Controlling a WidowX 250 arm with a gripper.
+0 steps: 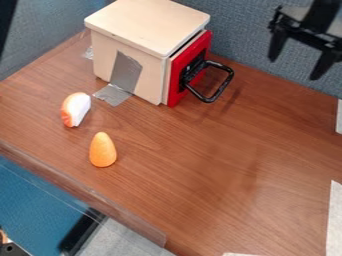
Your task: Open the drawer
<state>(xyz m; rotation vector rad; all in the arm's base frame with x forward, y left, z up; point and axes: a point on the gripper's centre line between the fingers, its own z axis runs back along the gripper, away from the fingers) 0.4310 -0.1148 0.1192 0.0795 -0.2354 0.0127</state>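
Your job now looks like getting to the black handle on the red drawer. Bring the fingers over to it, then down gently. Put one inside the loop and one outside, or hook the loop from inside. Don't bump the top of the box, or you could shove it. Then pull slow and straight, away from the box, toward the lower right of the view. If you pull crooked, the drawer might get stuck, or the gray tape might let the box slide on the worktop.

Your fingers are spread apart, up at the top right, with nothing between them. The handle is to their left and a bit lower in the view, not touching them.
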